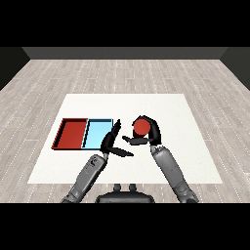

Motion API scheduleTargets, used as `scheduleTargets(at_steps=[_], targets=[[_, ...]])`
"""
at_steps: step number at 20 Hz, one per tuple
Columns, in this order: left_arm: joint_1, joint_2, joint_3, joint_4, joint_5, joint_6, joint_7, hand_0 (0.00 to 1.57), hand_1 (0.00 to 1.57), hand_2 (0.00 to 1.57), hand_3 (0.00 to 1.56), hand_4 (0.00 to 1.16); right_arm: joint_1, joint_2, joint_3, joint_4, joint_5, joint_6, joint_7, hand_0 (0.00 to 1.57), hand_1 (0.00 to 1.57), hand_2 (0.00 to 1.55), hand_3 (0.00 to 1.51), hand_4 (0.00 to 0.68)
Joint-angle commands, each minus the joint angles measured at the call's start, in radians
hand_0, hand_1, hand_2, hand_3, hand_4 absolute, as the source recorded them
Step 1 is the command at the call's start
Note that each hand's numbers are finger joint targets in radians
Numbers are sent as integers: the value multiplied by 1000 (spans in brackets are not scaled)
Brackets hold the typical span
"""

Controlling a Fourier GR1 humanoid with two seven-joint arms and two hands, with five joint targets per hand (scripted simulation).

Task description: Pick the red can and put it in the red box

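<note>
Right hand (152, 133) curled round can (141, 127), ready to carry; red tray (71, 134) far to its left. Left hand (113, 141) open, idle.

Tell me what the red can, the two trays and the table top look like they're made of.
Red can: smooth, matte red, maybe painted metal; can't tell. Red tray and light blue tray: flat colour with thin rims, likely plastic. Table: plain white, matte, no grain, possibly laminate.

The red can (141, 127) shows its round top, with the right robot hand (151, 133) curled round it — right of both trays. The red tray (72, 134) lies flat, touching the light blue tray (99, 133) — leftmost.
</note>
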Motion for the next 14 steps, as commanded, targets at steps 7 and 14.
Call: scheduleTargets(at_steps=[7,14], targets=[[13,-2,-31,63,40,25,-60,0,0,0,0,0,24,101,84,71,53,-40,-85,1482,1482,1442,1373,547],[-64,-2,27,88,77,0,-7,0,0,0,0,0,58,103,76,-82,78,28,41,1470,1470,1430,1372,546]])
